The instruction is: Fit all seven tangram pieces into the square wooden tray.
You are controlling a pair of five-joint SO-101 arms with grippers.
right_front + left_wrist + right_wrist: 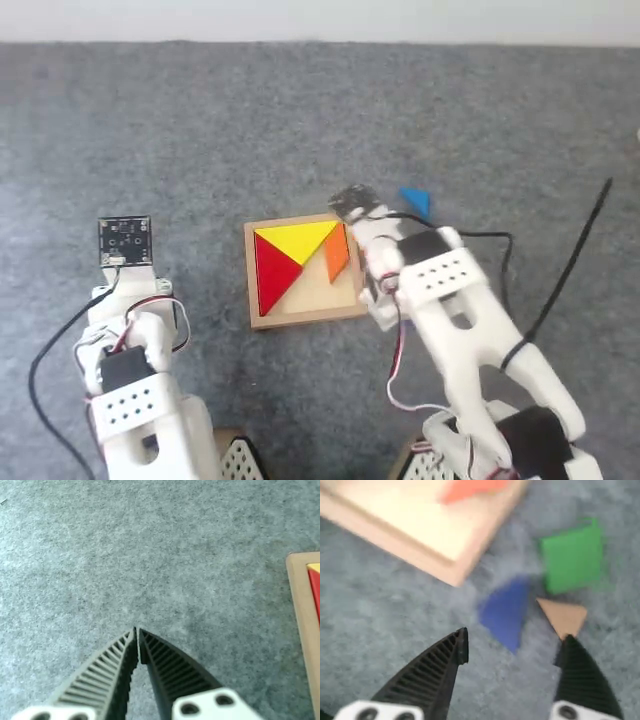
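Right end effector (515, 636) spread wide, blue triangle (506, 611) just beyond its tips

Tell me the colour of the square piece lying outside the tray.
The square piece is green; the right wrist view shows it best.
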